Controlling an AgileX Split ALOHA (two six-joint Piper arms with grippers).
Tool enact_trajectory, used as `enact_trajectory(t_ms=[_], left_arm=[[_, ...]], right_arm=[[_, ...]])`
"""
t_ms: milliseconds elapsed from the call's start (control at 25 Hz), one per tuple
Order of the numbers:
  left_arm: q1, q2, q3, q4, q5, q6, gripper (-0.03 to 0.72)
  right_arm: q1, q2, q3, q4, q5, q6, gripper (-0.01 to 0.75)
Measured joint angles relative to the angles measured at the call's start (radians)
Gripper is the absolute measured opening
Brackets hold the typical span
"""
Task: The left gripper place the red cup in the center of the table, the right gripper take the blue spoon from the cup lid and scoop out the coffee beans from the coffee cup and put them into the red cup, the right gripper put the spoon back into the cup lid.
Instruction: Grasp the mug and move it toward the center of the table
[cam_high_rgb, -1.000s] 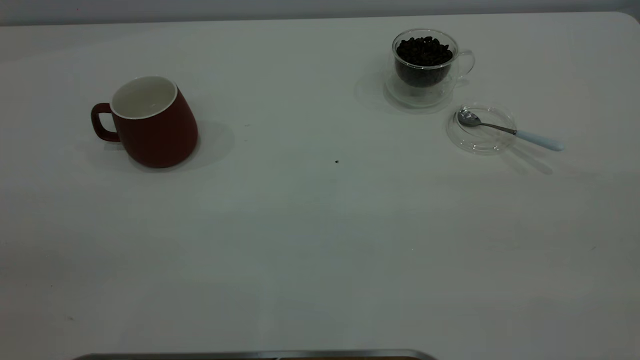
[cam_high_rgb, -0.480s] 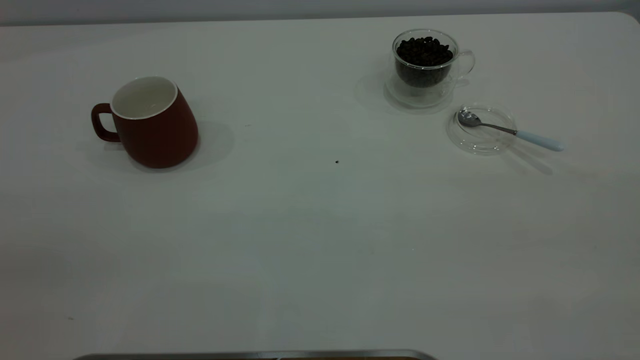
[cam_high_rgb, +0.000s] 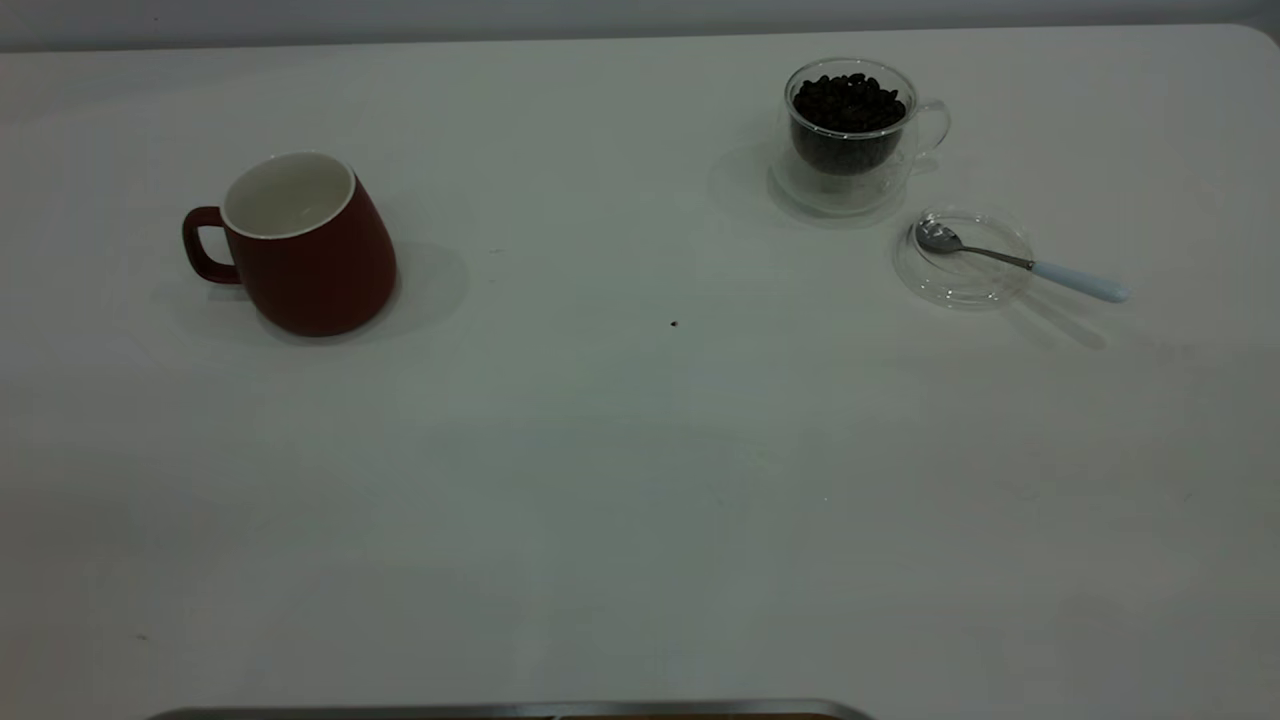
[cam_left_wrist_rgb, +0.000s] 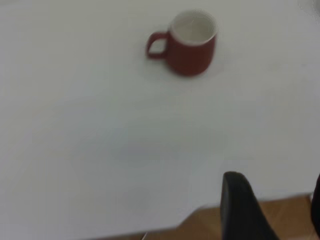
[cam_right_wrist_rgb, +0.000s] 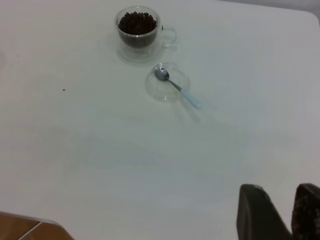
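Observation:
The red cup (cam_high_rgb: 300, 245) stands upright at the left of the white table (cam_high_rgb: 640, 500), handle to the left, white inside. At the far right the clear coffee cup (cam_high_rgb: 850, 135) holds a heap of coffee beans (cam_high_rgb: 848, 100). Just in front of it lies the cup lid (cam_high_rgb: 962, 262) with the blue spoon (cam_high_rgb: 1030, 264), bowl on the lid and handle sticking out right. Neither gripper shows in the exterior view. My left gripper (cam_left_wrist_rgb: 275, 190) hangs open over the near table edge, far from the red cup (cam_left_wrist_rgb: 187, 44). My right gripper (cam_right_wrist_rgb: 280, 200) is narrowly open, far from the spoon (cam_right_wrist_rgb: 177, 90).
A tiny dark speck (cam_high_rgb: 673, 323) lies near the table's middle. A grey strip (cam_high_rgb: 500, 712) runs along the near edge. The table's rounded corner (cam_high_rgb: 1262, 35) is at the back right. Brown floor (cam_left_wrist_rgb: 210, 225) shows past the table edge under my left gripper.

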Motion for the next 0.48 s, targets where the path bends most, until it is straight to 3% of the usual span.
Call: enact_trajectory(t_ms=[320,480], left_arm=[[0.0,0.129,-0.039,-0.043,0.006,-0.013,0.408],[0.0,0.324,-0.114,-0.008,-0.066,0.011,0.435]], right_arm=[[0.0,0.0,0.0,0.0,0.0,0.0,0.227],[0.0,0.0,0.0,0.0,0.0,0.0,0.231]])
